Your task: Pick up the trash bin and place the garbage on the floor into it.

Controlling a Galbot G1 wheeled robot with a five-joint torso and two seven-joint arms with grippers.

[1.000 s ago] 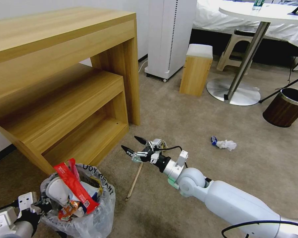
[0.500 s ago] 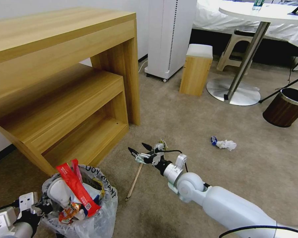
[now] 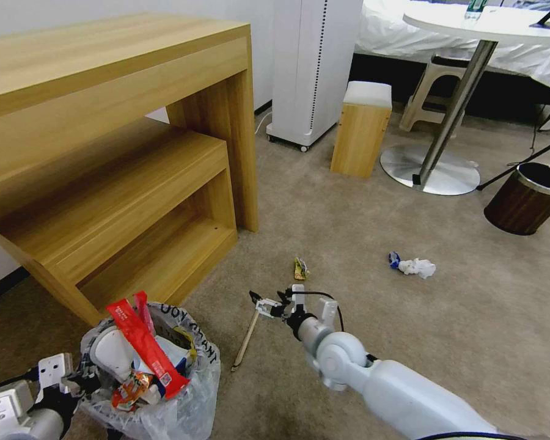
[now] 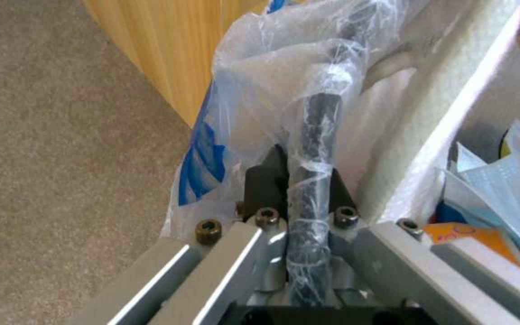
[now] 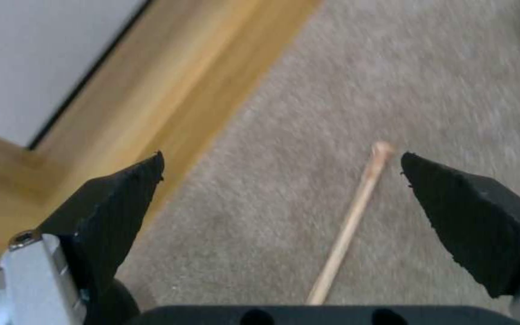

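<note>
The trash bin [image 3: 186, 385], lined with a crinkled clear bag, sits at the lower left, stuffed with a red wrapper [image 3: 142, 342], a white slipper and other litter. My left gripper [image 3: 73, 386] is shut on its bag-covered rim [image 4: 314, 135], which runs between the black fingers [image 4: 263, 185]. My right gripper [image 3: 267, 298] hovers open just over the top end of a wooden stick [image 3: 246, 341] lying on the beige floor [image 3: 348, 232]. In the right wrist view the stick [image 5: 347, 225] lies between the wide-spread fingertips [image 5: 115, 198].
A small yellow packet [image 3: 300, 269] lies just beyond the right gripper. A white tissue with a blue scrap [image 3: 415, 267] lies to the right. A wooden desk with shelves [image 3: 116, 153] stands left, a brown bin [image 3: 527, 197] far right, and a stool and a table base behind.
My right gripper has drawn back and lowered toward the stick's upper end, still open, uncovering the small yellow packet. The left gripper and bin have barely shifted.
</note>
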